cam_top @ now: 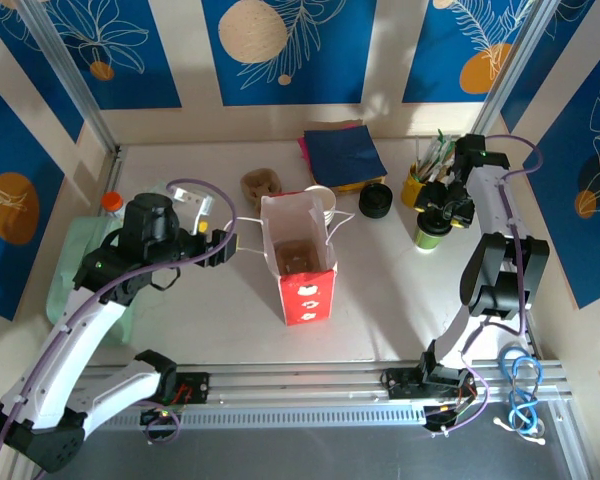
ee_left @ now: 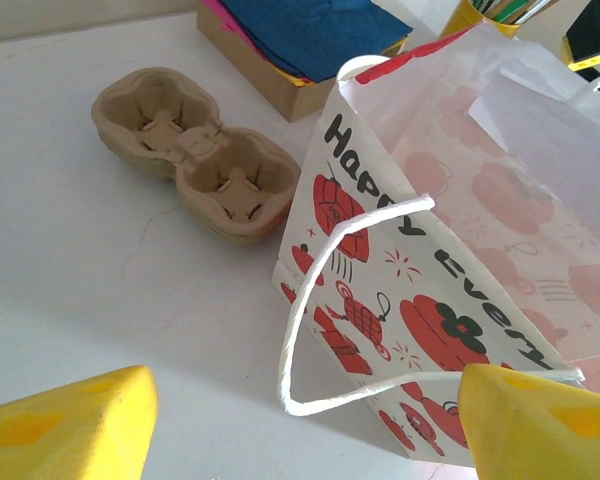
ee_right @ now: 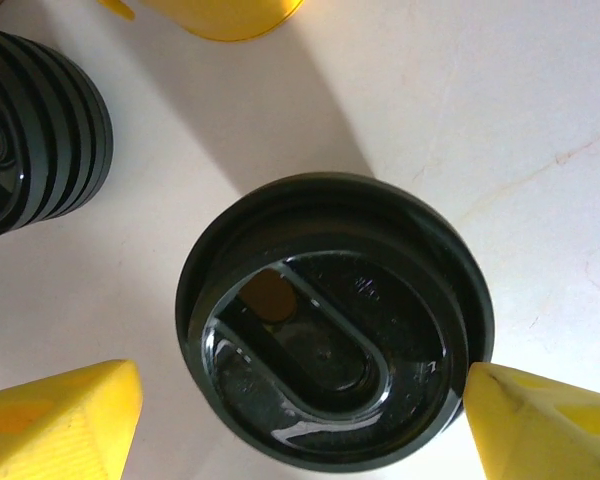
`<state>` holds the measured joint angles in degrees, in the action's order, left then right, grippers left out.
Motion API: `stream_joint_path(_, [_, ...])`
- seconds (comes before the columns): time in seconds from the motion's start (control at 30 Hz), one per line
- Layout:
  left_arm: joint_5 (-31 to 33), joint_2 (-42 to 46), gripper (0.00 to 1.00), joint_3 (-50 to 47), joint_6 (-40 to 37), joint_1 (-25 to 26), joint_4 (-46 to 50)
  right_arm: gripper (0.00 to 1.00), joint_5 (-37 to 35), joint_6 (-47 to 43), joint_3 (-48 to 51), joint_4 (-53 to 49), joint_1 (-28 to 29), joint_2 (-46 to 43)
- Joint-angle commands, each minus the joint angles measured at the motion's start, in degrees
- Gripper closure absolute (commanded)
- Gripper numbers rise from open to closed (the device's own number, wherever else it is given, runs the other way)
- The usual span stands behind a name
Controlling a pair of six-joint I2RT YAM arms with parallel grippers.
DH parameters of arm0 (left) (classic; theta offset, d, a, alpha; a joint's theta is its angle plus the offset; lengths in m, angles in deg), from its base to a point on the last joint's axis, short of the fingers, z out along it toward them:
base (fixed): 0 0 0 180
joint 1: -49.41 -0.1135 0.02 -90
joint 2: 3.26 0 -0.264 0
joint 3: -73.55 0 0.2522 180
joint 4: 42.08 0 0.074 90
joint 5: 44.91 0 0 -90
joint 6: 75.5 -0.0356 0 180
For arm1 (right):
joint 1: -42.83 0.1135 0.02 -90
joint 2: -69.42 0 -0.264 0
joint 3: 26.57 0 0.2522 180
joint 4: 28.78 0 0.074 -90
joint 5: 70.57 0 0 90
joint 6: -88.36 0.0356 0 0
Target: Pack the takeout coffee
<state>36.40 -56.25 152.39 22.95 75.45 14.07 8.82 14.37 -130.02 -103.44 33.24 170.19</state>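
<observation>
The takeout coffee (ee_right: 335,320) stands on the table at the right, and from straight above I see its black lid with a sip hole. My right gripper (ee_right: 300,425) hangs open over it, one yellow finger (ee_right: 65,420) clear of the lid on the left and the other at the lid's right rim. From above, the cup (cam_top: 429,237) sits just under the right gripper (cam_top: 443,212). A red and white paper bag (cam_top: 300,262) stands open mid-table. My left gripper (cam_top: 223,248) is open beside it, with the bag's white handle loop (ee_left: 310,300) lying between its fingers.
A brown pulp cup carrier (ee_left: 195,160) lies behind the bag's left side. A stack of black lids (cam_top: 375,200), a yellow pot of utensils (cam_top: 418,185) and a box of blue napkins (cam_top: 342,155) stand at the back. A green mat (cam_top: 80,262) lies far left.
</observation>
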Motion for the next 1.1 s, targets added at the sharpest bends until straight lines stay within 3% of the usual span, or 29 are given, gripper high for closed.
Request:
stream_joint_path(0.0, [0.9, 0.4, 0.22, -0.5, -1.2, 0.1, -0.7, 0.16, -0.7, -0.6, -1.7, -1.6, -0.3, 0.9])
stream_joint_path(0.3, [1.1, -0.3, 0.22, -0.5, -1.5, 0.0, -0.9, 0.13, -2.0, -0.6, -1.4, -1.4, 0.0, 2.5])
stream_joint_path(0.57, [1.1, -0.6, 0.22, -0.6, -1.6, -0.4, -1.1, 0.23, -1.6, -0.4, -1.1, -1.1, 0.1, 3.5])
stream_joint_path(0.87, [0.6, -1.1, 0.22, -0.8, -1.8, -1.1, -1.2, 0.17, -2.4, -0.1, -2.0, -2.9, 1.0, 5.5])
stream_joint_path(1.07, [-0.1, -1.3, 0.22, -0.9, -1.8, -1.5, -1.2, 0.25, -1.7, 0.3, -2.7, -4.1, 2.0, 5.8])
